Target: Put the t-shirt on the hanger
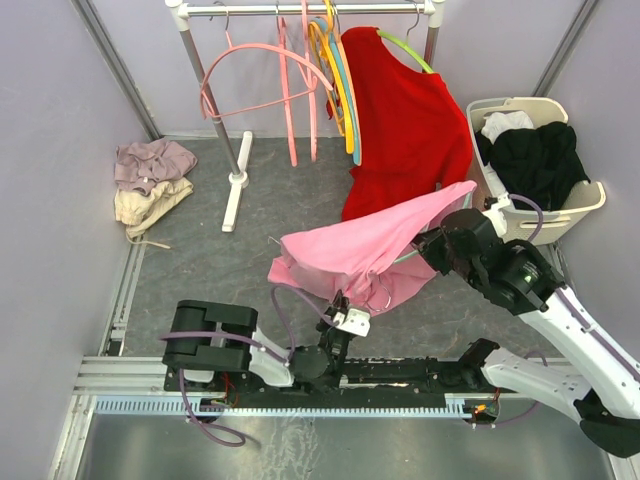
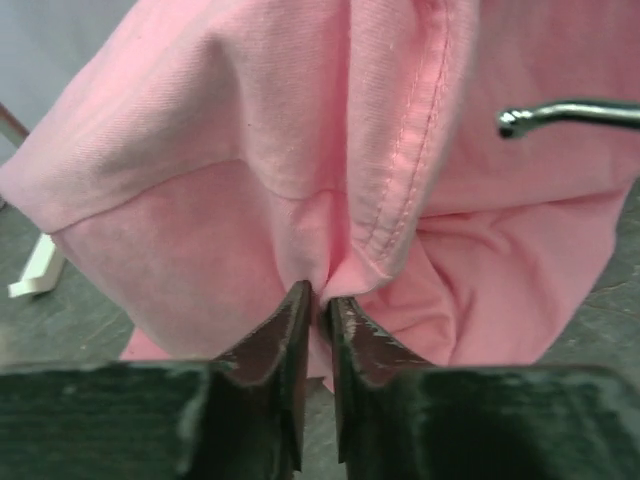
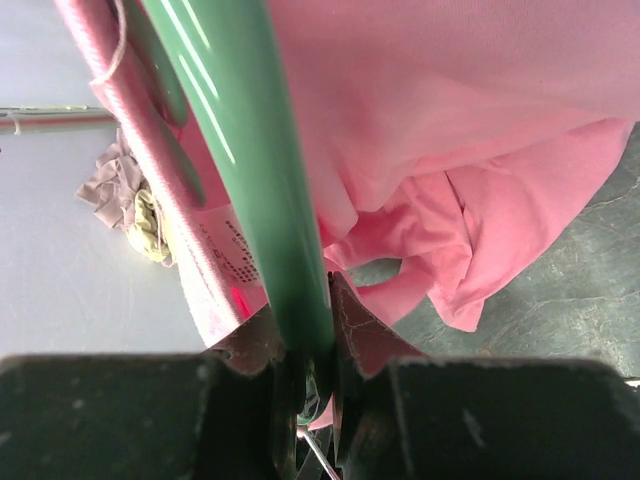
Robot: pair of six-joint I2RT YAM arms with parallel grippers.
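The pink t-shirt (image 1: 350,250) hangs draped in mid-air above the grey floor, between my two grippers. My left gripper (image 1: 338,306) is shut on a fold of its fabric near a stitched hem, seen close in the left wrist view (image 2: 318,300). My right gripper (image 1: 440,245) is shut on the mint-green hanger (image 3: 250,150), whose bar runs up inside the shirt past the neck label. In the top view the hanger is mostly hidden by the shirt. Its metal hook (image 2: 570,112) shows at the right of the left wrist view.
A clothes rack (image 1: 300,10) at the back holds pink hangers (image 1: 290,90) and a red shirt (image 1: 405,120) on a lime-green hanger. Its white base (image 1: 236,190) stands on the floor. A beige basket (image 1: 590,200) of dark clothes is at right. Crumpled clothes (image 1: 150,180) lie at left.
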